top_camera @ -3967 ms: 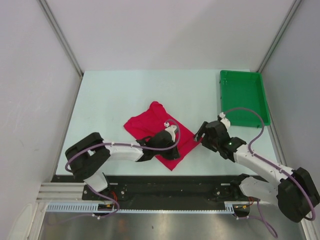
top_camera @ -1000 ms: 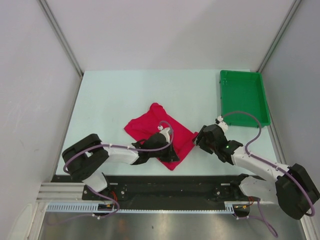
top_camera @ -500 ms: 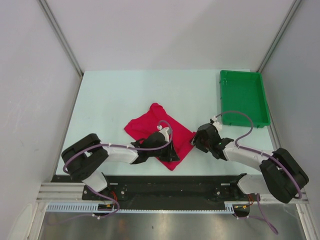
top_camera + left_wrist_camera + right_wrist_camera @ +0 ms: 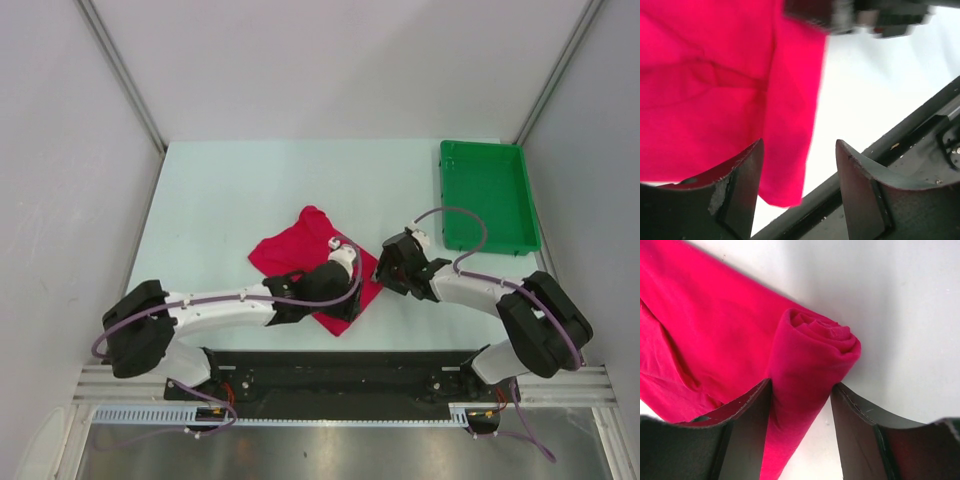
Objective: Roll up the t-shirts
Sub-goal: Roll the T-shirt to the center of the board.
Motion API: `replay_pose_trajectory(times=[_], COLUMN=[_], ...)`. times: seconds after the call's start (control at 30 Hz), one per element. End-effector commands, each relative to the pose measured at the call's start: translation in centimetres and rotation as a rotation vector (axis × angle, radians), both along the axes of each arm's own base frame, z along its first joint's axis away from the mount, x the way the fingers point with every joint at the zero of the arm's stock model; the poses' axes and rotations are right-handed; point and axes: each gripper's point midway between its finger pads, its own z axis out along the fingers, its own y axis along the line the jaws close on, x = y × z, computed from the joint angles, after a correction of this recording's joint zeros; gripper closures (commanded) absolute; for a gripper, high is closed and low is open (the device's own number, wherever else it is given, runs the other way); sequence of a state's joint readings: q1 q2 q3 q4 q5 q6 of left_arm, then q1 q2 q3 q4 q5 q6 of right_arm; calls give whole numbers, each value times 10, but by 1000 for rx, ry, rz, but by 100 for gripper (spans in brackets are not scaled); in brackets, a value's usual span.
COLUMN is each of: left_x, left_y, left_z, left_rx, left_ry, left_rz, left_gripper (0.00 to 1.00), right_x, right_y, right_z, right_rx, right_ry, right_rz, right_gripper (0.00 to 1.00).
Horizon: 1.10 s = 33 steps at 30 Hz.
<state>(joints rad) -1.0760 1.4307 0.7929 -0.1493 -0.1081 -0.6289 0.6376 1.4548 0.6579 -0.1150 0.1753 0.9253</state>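
Note:
The crimson t-shirt point(image 4: 292, 250) lies crumpled on the white table between the arms, its right edge wound into a short roll point(image 4: 812, 352). My right gripper point(image 4: 384, 268) sits at that edge, and in the right wrist view point(image 4: 801, 385) both fingers press the sides of the roll. My left gripper point(image 4: 343, 298) hovers over the shirt's near corner. In the left wrist view point(image 4: 799, 145) its jaws stand apart with nothing between them, and the flat red cloth point(image 4: 715, 80) lies below. The shirt's near corner shows beyond the left gripper in the top view.
A green tray point(image 4: 495, 247) stands at the back right, apart from the shirt. The black rail point(image 4: 900, 145) at the table's near edge runs just past the shirt's corner. Grey walls close in the left, right and back sides.
My left gripper has opened and let go of the cloth, rising slightly. My right gripper has slid left onto the shirt's rolled edge and its arm has stretched flatter.

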Motion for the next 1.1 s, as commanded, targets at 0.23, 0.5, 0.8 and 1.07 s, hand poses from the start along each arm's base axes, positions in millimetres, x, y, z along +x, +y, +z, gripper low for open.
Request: replay_pose_trajectory(times=[0.23,0.5,0.8,1.07], left_x=[1,11,11,-9], left_y=[-17,-11,-7,-44], left_z=[11,-16,-36,-17], left_rx=[453,648,704,269], left_ry=[-430,-520,-514,-275], left_rz=[-72,-21,-25,-114], left_gripper=[36,41,84,100], right_x=[-14,-14,-11,-2], right_y=[-15,-20,-18,-45], right_z=[-21,-19,-11,28], right_rx=[-98,-102,-85,-80], right_ry=[106,110,87,-9], right_rz=[27,19,24,-42], right_gripper=[44,44,41,16])
